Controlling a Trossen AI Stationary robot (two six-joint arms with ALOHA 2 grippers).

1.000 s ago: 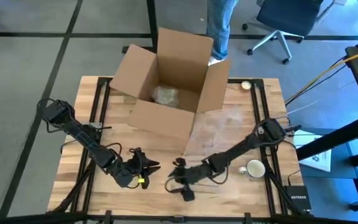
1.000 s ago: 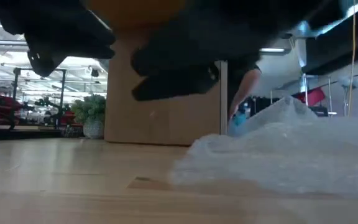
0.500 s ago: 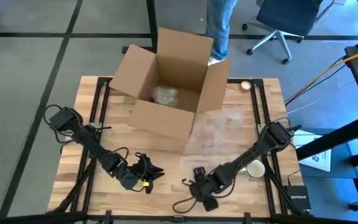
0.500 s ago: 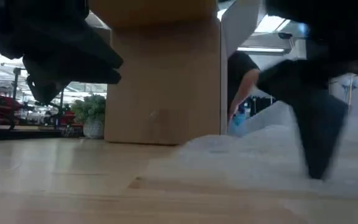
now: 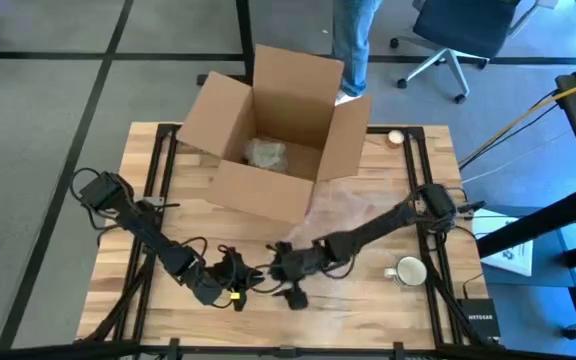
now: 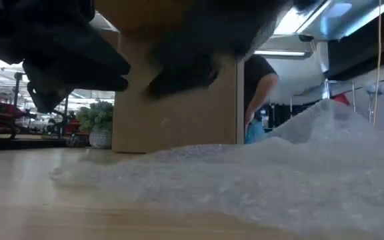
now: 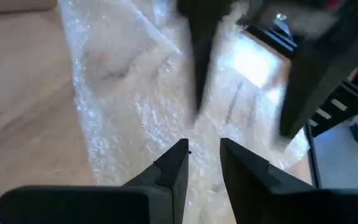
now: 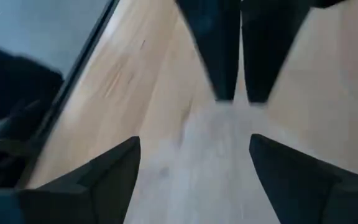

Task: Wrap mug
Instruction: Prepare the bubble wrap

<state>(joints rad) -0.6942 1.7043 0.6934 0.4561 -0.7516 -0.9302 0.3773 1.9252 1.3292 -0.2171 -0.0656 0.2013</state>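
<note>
Since half a second earlier the right arm has swung back toward the middle of the desk (image 5: 148, 215), and its right gripper (image 5: 286, 280) now sits close to the left gripper (image 5: 246, 276) near the front edge; with it the bubble wrap (image 5: 353, 215) has been drawn forward, so that in the low view the sheet now spreads across nearly the whole width, where before it stopped short of the left part.

The wrap's long axis runs from the area beside the cardboard box (image 5: 273, 135) diagonally toward the front centre of the desk, where both grippers meet. In the left wrist view the sheet (image 7: 123, 93) lies crumpled under the left gripper's fingers (image 7: 178, 168), which stand close together with only a narrow gap, nearly clenched; whether they pinch the film cannot be told. The right gripper's fingers (image 8: 98, 174) are spread wide in its own wrist view, released, with the pale wrap between them and the other arm's two dark fingers ahead.

The mug (image 5: 408, 270) stands upright on the desk's right front part, well apart from both grippers, its open mouth facing up. Its handle seems to point left, toward the desk's middle, though this is hard to make out.

The low view is largely blocked by dark arm parts along the top, and the wrap's mound (image 6: 299, 173) hides the mug there. Inside the box lies a pale bundle (image 5: 266, 153), too indistinct to identify. A person's legs (image 5: 353, 40) show beyond the box.
</note>
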